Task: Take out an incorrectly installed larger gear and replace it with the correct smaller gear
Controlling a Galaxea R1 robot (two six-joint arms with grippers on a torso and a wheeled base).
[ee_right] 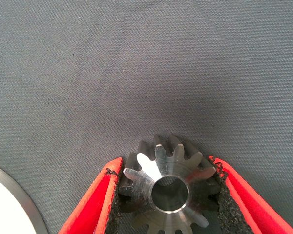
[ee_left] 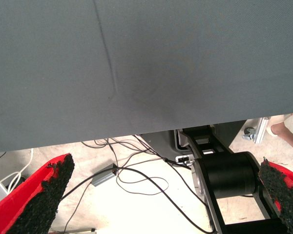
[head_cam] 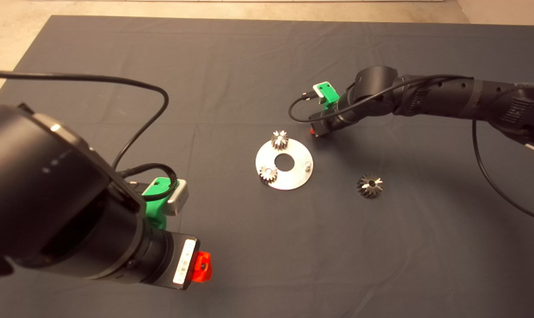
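The right gripper (ee_right: 168,195) pinches the smaller gear (ee_right: 166,187) just beside the round plate (head_cam: 293,174), whose bare peg (head_cam: 308,165) awaits it. The larger gear (head_cam: 369,185) lies aside on the mat (head_cam: 249,66). Next: centre hole over peg. The left gripper (ee_left: 166,200) hangs open, idle.

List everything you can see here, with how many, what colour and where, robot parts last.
Mat: one, dark grey, covers the table.
Plate: one, silver disc with a centre hole, mid-mat.
Pinions on plate: two, silver, at its far and near-left edges.
Pin: one, silver, bare, on the plate's right edge.
Larger gear: one, dark steel, lying on the mat right of the plate.
Smaller gear: one, silver, between the right gripper's pads.
Cables: several, dark, on the floor beyond the mat.
Left gripper: green and red, open, near-left of the mat.
Right gripper: shut on the smaller gear, beyond the plate.
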